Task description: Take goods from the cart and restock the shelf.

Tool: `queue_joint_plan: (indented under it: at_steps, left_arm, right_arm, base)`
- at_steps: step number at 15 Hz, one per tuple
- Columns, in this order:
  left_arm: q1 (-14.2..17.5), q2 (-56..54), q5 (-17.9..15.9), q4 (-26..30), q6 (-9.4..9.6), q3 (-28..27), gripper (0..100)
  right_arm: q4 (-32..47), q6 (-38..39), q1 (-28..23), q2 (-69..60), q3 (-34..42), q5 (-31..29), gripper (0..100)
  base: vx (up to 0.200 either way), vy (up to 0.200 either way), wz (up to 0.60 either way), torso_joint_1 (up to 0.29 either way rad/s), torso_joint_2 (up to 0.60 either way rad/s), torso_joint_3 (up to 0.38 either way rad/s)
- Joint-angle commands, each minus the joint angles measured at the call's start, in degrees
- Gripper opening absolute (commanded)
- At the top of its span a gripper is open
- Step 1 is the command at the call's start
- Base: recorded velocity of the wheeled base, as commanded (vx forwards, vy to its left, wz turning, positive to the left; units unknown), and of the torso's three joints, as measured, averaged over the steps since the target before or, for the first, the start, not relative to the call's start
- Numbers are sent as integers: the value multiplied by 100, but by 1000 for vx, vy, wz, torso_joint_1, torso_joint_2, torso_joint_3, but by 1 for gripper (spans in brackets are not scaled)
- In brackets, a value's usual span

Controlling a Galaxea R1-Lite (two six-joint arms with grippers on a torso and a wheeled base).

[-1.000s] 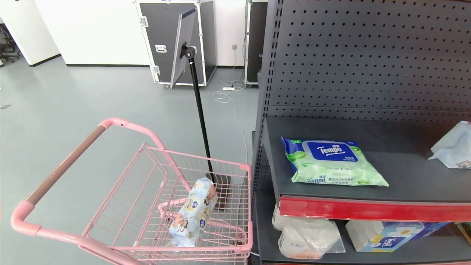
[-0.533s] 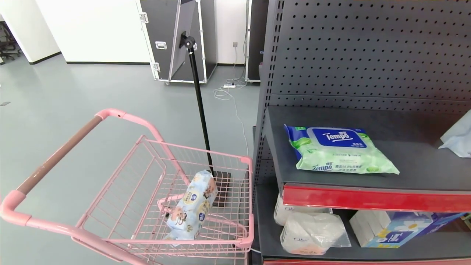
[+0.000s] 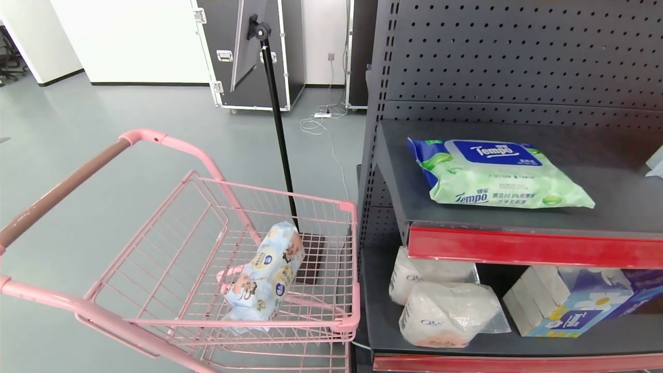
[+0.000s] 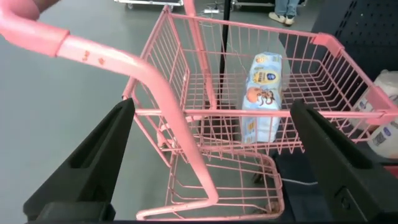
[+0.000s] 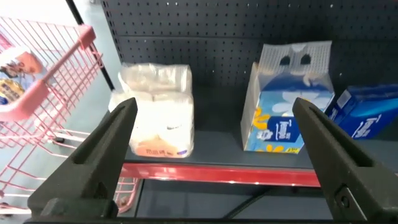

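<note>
Grey hall floor [image 3: 103, 129], black flight cases [image 3: 248, 52] against a white wall at 12 o'clock, a thin black stand pole [image 3: 277, 129] rising just behind the cart.

Pink wire cart [image 3: 346, 205] at 7 o'clock, parked tight against the end of the dark shelf unit [image 3: 518, 52], probably to keep the carry short. Inside the basket, one pale blue patterned pack [image 3: 264, 274], propped on end and leaning, near the shelf-side corner at 6 o'clock. Apparently the last of the goods, to judge by the bare wire all round it.

At 3 o'clock, the upper board [image 3: 621, 207] above a red edge strip [image 3: 518, 248]. Green wipes pack [image 3: 497, 176] flat on it, label up, toward the 9 o'clock end. Bare board beside it toward 3 o'clock, a likely spot for the blue pack. On the lower level at 5 o'clock, two white soft packs [image 3: 445, 321] and blue-and-white tissue boxes [image 3: 564, 305], upright and facing out for shoppers.

Left gripper [image 4: 211, 106] released, fingers spread wide, nothing between them, poised by the cart's handle [image 3: 57, 191] end and aimed into the basket at the blue pack. Sensible choice of arm, with the cart on that side.

Right gripper [image 5: 214, 104] also released and empty, fingers wide apart, level with the lower shelf, facing the white packs and a tissue box, apart from all of them.

Pick not yet begun.
</note>
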Motion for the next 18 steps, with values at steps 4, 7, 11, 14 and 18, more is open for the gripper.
queue_joint_plan:
  at_steps: [4, 7, 11, 14, 18]
  left_arm:
    - [1, 38, -1, 1, 1, -9, 100]
    - [-17, 108, -63, -7, 1, -18, 100]
    - [-307, 4089, -572, 1, -817, -3858, 100]
    - [-782, 6339, -977, -719, -676, -3885, 100]
    - [-1643, 8545, -977, -1844, -325, -3876, 100]
  right_arm:
    - [8, -7, 2, 5, 1, -2, 100]
    - [-1, 2, 2, 5, -8, -2, 100]
    - [-1, 2, 2, 5, -8, 7, 100]
    - [8, 2, 2, 5, -8, 7, 100]
    - [-1, 2, 2, 5, 1, 7, 100]
  base:
    - [0, 0, 0, -139, 520, 370]
    - [0, 0, 0, -97, 401, 302]
    - [0, 0, 0, -15, 70, 57]
    - [0, 0, 0, 0, 0, 0]
    - [0, 0, 0, 0, 0, 0]
